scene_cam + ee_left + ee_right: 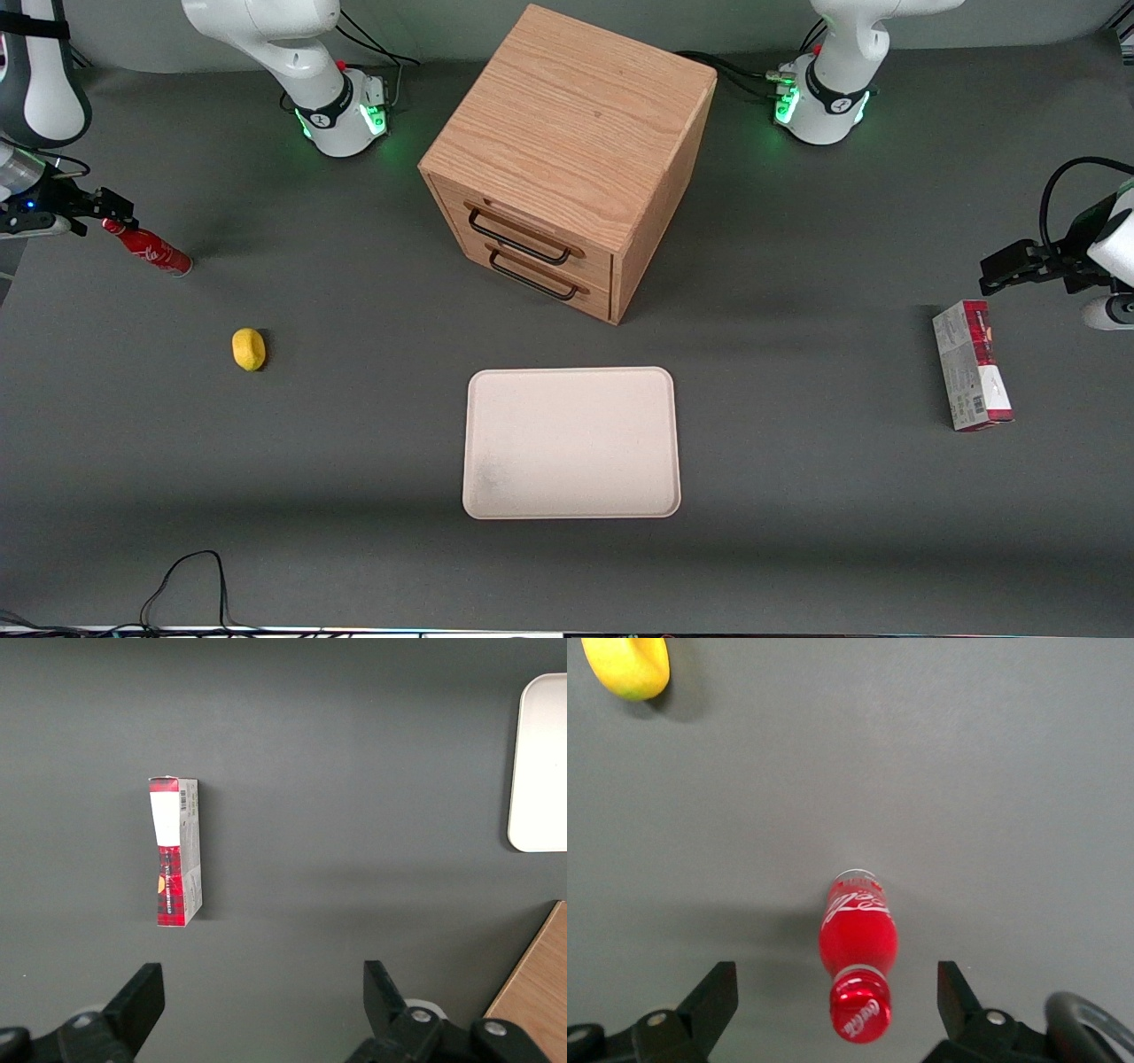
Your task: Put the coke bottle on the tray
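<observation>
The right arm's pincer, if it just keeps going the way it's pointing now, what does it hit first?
Most likely the coke bottle: the pincer hangs open above it, a finger either side of the red cap, which points up at it. How much height remains is unclear.

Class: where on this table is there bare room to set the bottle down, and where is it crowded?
The pale beige tray is bare. Open grey mat lies between it and the yellow lemon. Crowded: the open hand straddling the small red coke bottle, and the wooden drawer cabinet.

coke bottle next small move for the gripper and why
Probably lower straight down and close on the coke bottle. It stands upright between the open fingers of the gripper, which sits above its cap, not yet gripped; the tray waits nearer the front camera.
</observation>
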You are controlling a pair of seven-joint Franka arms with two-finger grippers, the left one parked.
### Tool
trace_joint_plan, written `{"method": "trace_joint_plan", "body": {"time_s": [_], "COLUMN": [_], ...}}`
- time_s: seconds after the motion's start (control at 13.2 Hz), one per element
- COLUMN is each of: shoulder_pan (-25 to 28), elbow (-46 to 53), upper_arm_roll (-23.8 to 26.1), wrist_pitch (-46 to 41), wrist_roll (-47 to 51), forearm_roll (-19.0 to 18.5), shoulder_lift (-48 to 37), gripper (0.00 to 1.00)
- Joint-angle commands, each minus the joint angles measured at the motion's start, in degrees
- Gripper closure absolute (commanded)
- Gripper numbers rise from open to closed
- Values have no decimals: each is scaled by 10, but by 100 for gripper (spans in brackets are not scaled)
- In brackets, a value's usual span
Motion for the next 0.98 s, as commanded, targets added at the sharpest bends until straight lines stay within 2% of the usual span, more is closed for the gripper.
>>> {"method": "trace_joint_plan", "body": {"time_s": [0.0, 0.6, 0.91], "shoulder_pan": [0, 1, 13], "elbow": [-4, -2, -1], "upper_arm_roll": [-16, -30, -30], "wrist_pitch": [12, 10, 11], "wrist_roll": [-38, -70, -88], "forearm_roll": [13, 13, 13], "shoulder_lift": [6, 17, 18], "gripper": [0, 1, 53]}}
